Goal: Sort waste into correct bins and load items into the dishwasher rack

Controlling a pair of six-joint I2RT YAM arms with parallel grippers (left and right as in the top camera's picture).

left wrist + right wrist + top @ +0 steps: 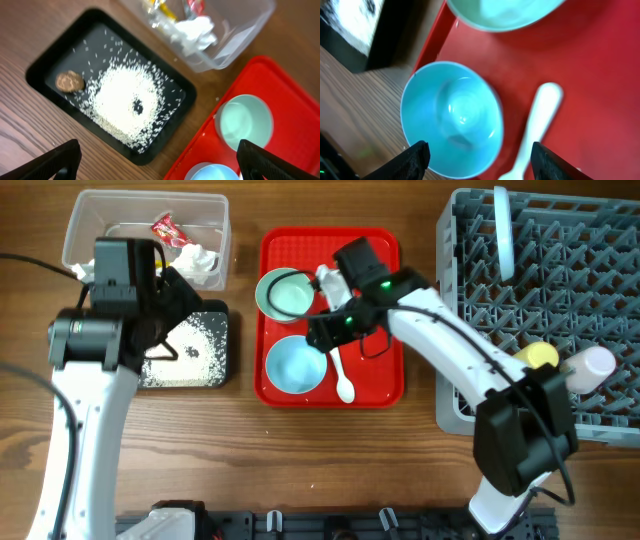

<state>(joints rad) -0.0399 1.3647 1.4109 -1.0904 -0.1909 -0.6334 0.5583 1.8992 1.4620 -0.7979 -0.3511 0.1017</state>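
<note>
My left gripper [160, 165] hangs open and empty above the far end of the black tray [60, 60], which holds white rice [127, 102] and a brown lump [70, 81]. The clear tub [145, 235] behind it holds a red wrapper [163, 226] and a white tissue [195, 30]. My right gripper [480, 162] is open over the red tray [600, 75], its jaws straddling the blue bowl [452, 117] and the white spoon [535, 125]. The mint bowl [285, 292] sits just behind. The dishwasher rack [540, 310] holds an upright plate [503, 230], a yellow cup [540, 355] and a pink cup [595, 365].
The red tray [330, 315] lies between the black tray [190, 350] and the rack, its raised rim close to both bowls. Bare wooden table [300, 460] runs along the front. A dark cable [30, 265] crosses the table at the far left.
</note>
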